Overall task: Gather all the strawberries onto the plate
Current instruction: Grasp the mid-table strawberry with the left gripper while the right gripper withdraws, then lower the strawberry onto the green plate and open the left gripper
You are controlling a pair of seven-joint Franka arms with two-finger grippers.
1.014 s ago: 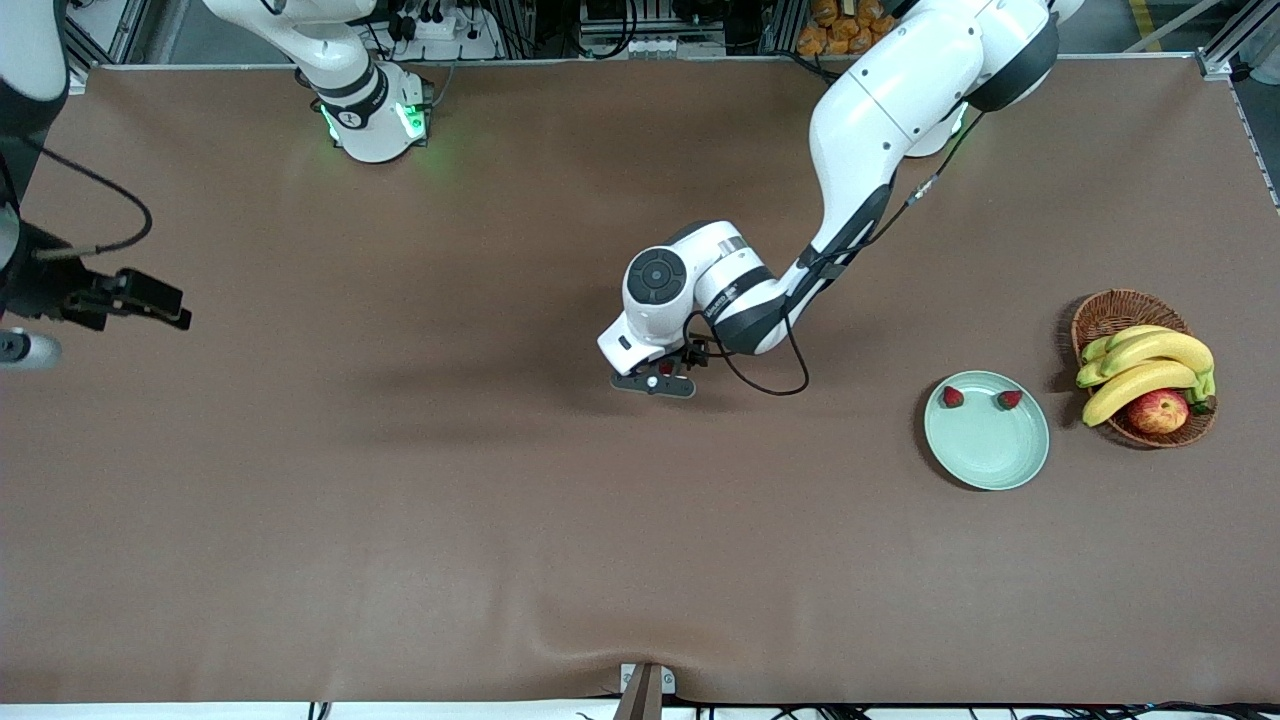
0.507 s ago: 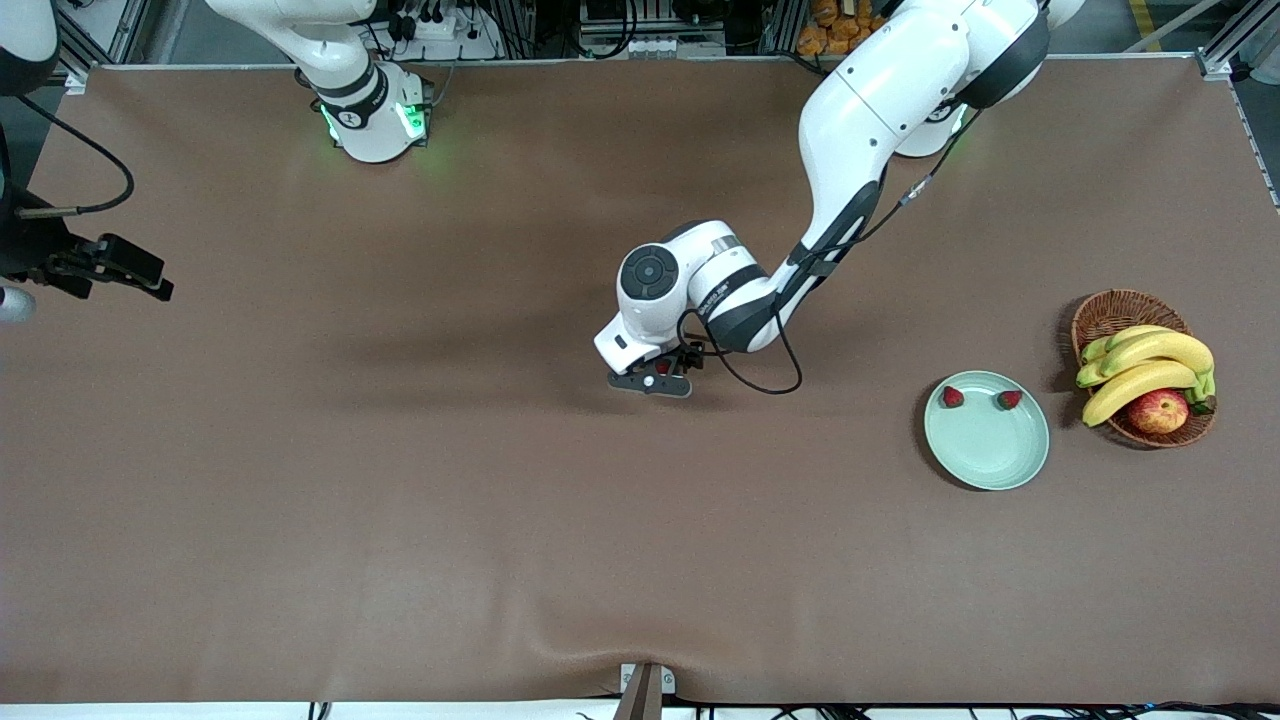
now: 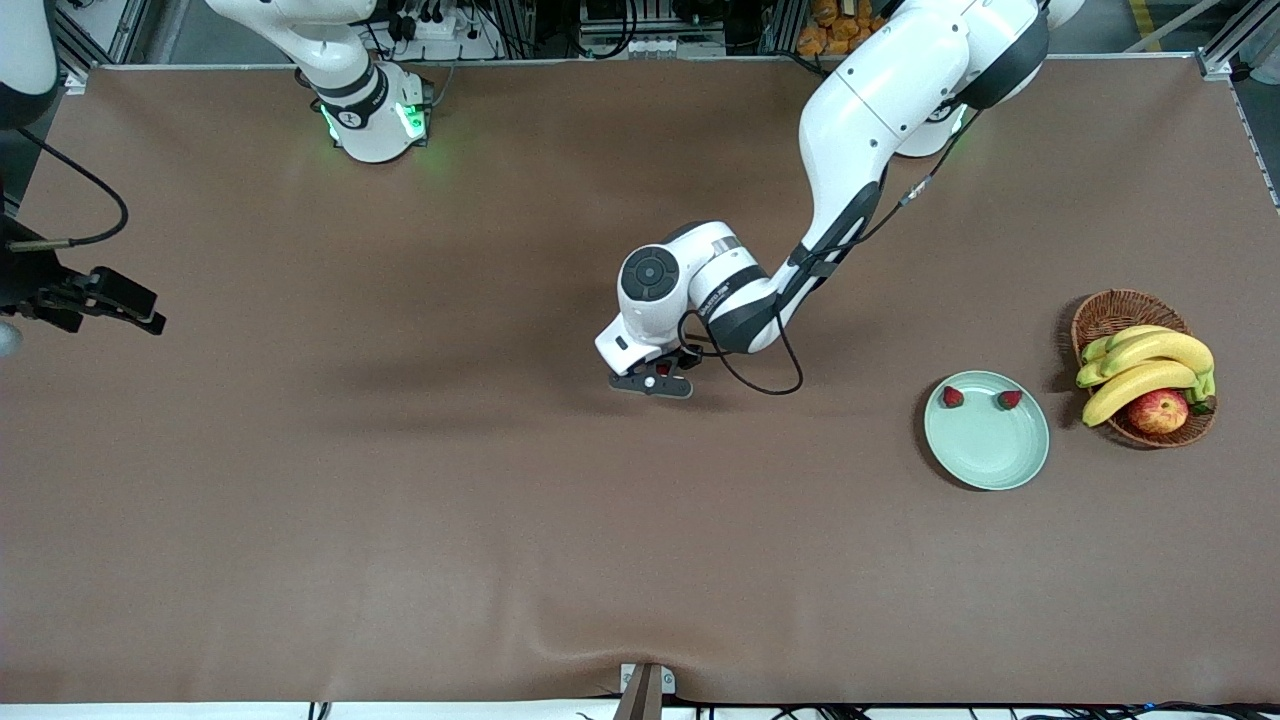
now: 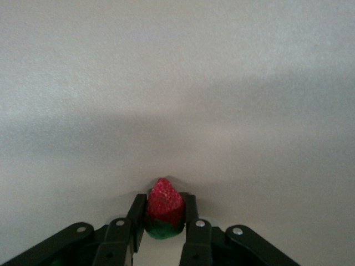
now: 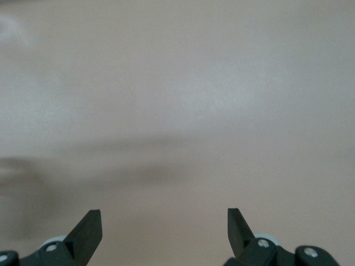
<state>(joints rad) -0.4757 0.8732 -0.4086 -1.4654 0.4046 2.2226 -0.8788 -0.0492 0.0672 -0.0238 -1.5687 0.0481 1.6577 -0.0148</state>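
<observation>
Mid-table, the left gripper (image 4: pixel 165 230) is clamped on a strawberry (image 4: pixel 164 208). Two more strawberries (image 3: pixel 953 397) sit on the plate (image 3: pixel 986 455), around its 11 and 1 o'clock. Over the table's edge, the right gripper (image 5: pixel 165 228) waits, spread wide.

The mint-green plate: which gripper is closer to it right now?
Left. The left gripper, shut on the third strawberry, is mid-table, toward the plate; the right gripper waits open at the right arm's end.

Brown cloth (image 3: pixel 400 500) fills frame. Right side: mint-green plate (image 3: pixel 987 455), two red strawberries (image 3: pixel 953 397) inside; brown woven basket (image 3: pixel 1120 310), yellow bananas (image 3: pixel 1150 365), red-yellow apple (image 3: pixel 1158 411). Centre: red, green-topped strawberry (image 4: pixel 165 208) between black fingers (image 4: pixel 191 213).
</observation>
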